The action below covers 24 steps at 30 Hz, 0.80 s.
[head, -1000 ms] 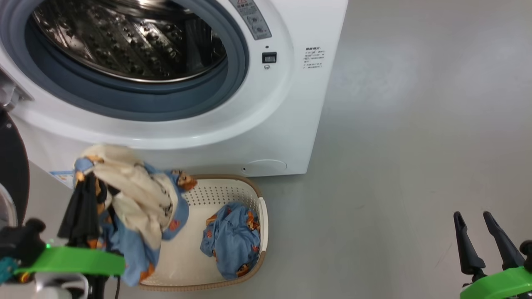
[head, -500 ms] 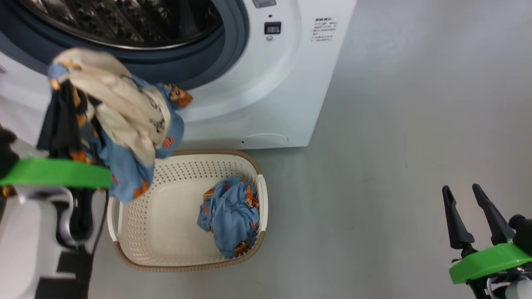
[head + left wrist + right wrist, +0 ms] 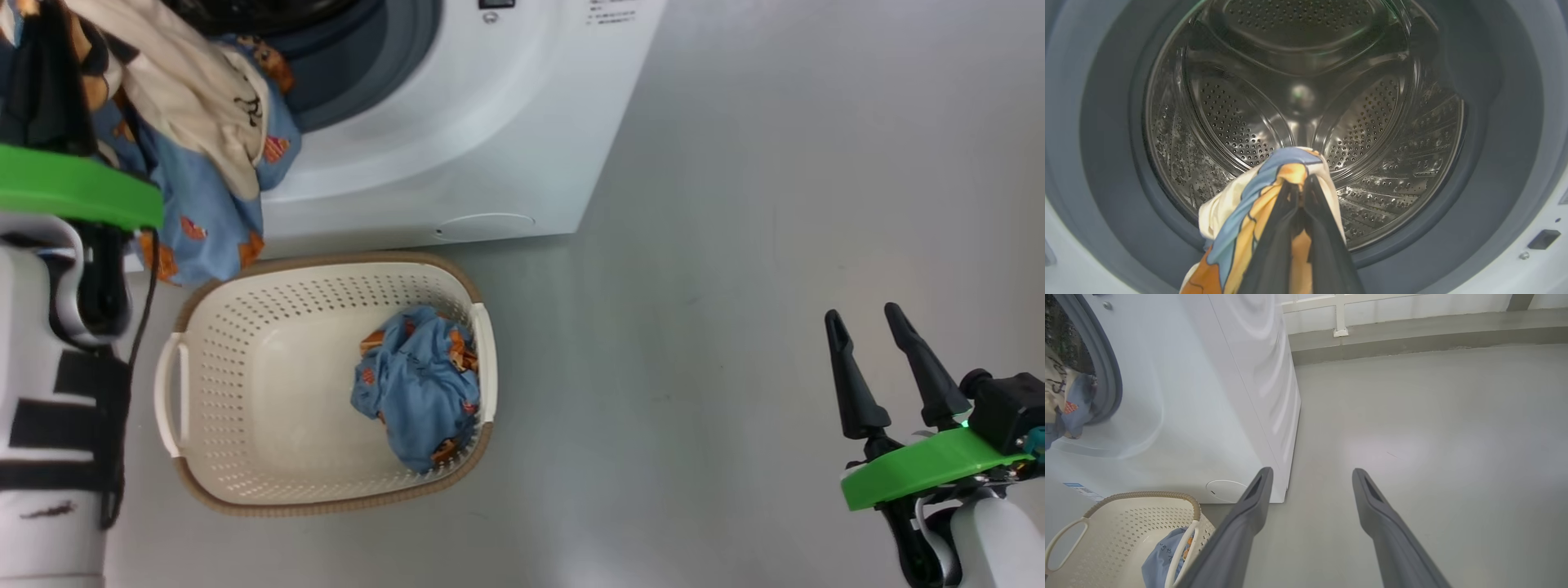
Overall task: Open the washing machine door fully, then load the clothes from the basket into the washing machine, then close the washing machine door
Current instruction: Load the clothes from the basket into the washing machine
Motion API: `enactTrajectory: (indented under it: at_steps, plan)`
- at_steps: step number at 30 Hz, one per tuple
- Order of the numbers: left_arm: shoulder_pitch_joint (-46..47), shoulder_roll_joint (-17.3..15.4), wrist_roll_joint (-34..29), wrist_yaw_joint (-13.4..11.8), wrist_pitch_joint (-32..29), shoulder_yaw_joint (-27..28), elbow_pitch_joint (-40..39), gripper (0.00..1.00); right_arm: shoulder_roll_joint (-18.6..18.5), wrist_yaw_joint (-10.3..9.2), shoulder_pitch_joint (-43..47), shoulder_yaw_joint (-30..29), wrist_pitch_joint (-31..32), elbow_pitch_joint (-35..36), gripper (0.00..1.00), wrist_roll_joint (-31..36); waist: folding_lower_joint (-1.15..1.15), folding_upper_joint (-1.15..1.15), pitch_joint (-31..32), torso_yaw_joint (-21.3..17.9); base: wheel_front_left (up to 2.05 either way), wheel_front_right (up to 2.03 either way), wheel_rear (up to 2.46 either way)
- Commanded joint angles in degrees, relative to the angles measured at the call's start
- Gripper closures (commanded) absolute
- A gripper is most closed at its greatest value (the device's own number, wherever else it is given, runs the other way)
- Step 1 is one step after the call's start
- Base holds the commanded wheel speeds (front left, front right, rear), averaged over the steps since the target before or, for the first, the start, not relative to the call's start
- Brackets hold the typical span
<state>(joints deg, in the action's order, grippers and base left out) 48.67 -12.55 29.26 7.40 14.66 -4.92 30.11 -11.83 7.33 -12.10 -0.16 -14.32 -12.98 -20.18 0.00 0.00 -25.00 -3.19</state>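
Head view: high, steeply down on basket (image 3: 310,298), washer (image 3: 457,147) front. Left wrist view: close, straight into drum (image 3: 1298,94) past left claw (image 3: 1300,183); clothes (image 3: 1229,220) shared with head. Right wrist view: low, along floor (image 3: 1433,416) beyond right claw (image 3: 1311,471); washer, basket left of claw, shared with head.

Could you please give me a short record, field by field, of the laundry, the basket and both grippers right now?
left gripper: shut on the cream and blue bundle, raised before the drum mouth
cream and blue bundle: hanging from the left gripper, not yet inside the drum
blue bundle: lying in the basket, by its right handle
basket: on the floor before the washing machine
drum: mouth uncovered, steel wall bare where visible
right gripper: open, holding nothing, over the floor
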Motion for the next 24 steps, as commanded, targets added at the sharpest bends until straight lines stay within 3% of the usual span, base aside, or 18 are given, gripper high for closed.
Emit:
enactTrajectory:
  at_steps: [1, 17, 24]
  plan:
    - [1.9, -3.0, 0.2, 0.1, 0.3, 1.1, -0.5, 1.00, -0.1, 0.16, 0.0, 1.5, -0.7, 1.2, 0.00, 0.5, 0.00, 0.00, -1.4, -1.5, 0.00, 0.00, 0.00]
    - [18.3, -6.7, 4.6, 0.1, 0.3, -7.7, 23.6, 1.00, 2.3, 0.16, -2.9, 5.4, -0.7, 0.6, 0.00, 0.1, 0.00, 0.00, -5.0, -6.3, 0.00, 0.00, 0.00]
    - [25.5, -8.5, 4.6, 0.1, 0.3, -9.0, 24.6, 1.00, 3.0, 0.16, -3.9, 6.2, -0.7, 0.6, 0.00, -0.2, 0.00, 0.00, -6.8, -7.9, 0.00, 0.00, 0.00]
